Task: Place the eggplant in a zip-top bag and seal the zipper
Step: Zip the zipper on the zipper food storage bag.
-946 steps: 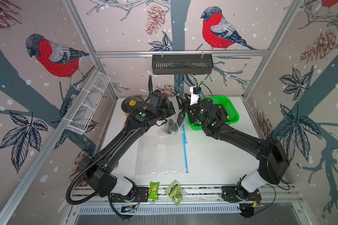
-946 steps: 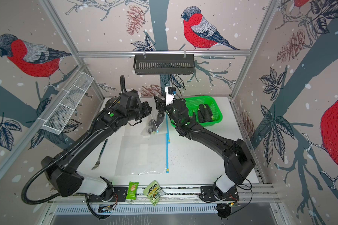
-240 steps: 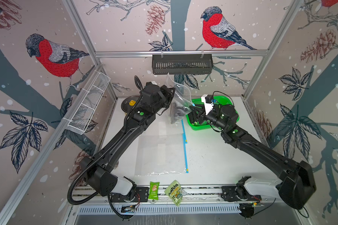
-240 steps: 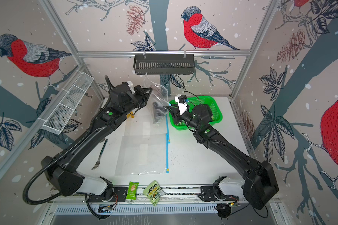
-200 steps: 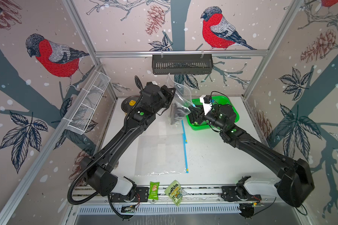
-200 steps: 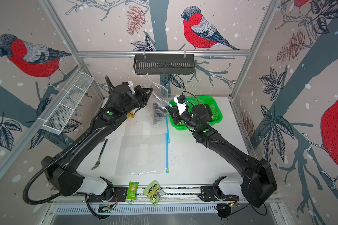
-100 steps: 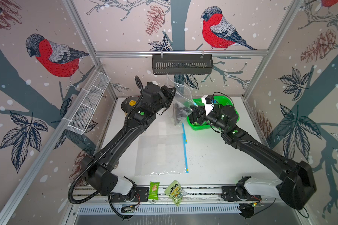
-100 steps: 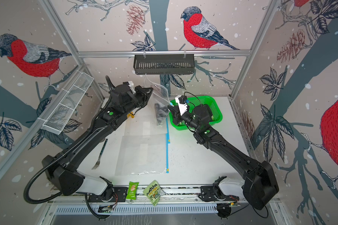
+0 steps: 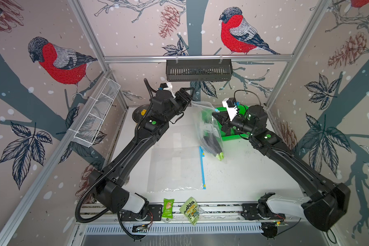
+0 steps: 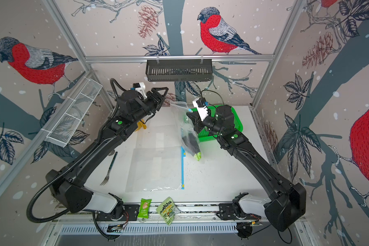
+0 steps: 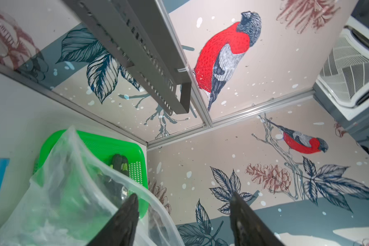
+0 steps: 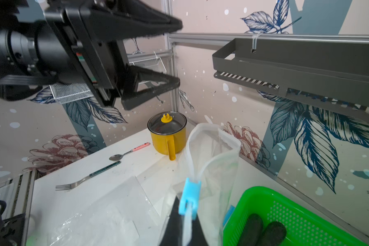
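Eggplant sits low in the zip-top bag, which hangs beneath the right gripper. That gripper is clamped on the zipper strip by the blue slider. The left gripper stands wide and empty beside the bag's mouth. We advise it pinch the track's far end, keeping it taut.

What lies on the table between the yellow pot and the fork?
A red-handled spoon lies between the yellow pot and the fork; the right wrist view shows it.
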You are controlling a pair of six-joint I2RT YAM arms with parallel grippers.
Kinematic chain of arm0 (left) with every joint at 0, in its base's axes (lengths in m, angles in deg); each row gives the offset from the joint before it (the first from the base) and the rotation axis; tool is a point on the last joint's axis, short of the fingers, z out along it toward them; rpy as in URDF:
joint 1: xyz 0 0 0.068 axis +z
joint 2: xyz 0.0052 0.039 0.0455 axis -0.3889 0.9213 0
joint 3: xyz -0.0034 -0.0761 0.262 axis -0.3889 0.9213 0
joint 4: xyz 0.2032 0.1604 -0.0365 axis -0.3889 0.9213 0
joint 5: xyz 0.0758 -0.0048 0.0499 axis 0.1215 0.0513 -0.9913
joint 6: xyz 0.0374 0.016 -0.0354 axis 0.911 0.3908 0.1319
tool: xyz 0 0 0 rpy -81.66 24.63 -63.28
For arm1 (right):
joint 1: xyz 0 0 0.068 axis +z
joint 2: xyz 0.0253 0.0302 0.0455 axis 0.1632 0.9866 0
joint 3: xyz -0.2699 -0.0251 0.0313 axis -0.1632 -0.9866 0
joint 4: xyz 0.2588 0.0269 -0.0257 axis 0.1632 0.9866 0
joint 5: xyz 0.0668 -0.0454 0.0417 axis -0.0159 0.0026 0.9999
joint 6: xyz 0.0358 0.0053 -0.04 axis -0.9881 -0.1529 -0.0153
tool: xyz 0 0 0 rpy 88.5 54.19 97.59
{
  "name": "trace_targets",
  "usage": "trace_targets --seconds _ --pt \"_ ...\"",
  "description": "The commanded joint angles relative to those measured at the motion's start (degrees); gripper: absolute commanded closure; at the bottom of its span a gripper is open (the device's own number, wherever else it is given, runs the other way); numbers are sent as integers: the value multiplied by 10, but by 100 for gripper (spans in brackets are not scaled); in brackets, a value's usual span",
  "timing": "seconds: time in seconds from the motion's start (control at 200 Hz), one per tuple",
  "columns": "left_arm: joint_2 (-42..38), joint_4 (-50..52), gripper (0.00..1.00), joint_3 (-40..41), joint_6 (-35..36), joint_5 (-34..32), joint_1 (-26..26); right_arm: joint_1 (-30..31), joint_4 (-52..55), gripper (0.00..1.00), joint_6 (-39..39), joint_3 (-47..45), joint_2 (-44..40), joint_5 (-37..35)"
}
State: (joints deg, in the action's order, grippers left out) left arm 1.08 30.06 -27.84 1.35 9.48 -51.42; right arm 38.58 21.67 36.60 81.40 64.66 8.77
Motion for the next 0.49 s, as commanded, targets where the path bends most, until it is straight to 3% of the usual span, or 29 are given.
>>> trace_targets --seconds 0.0,0.23,0.33,0.485 --pt "3 3 29 -23 121 60 13 -4 94 96 47 26 1 16" --pt "16 115 24 -91 377 134 22 -7 191 96 83 72 18 6" --pt "5 127 23 -85 474 176 23 -10 208 97 87 84 12 9" --pt "-5 145 24 -68 610 291 30 -10 232 97 91 101 6 30"
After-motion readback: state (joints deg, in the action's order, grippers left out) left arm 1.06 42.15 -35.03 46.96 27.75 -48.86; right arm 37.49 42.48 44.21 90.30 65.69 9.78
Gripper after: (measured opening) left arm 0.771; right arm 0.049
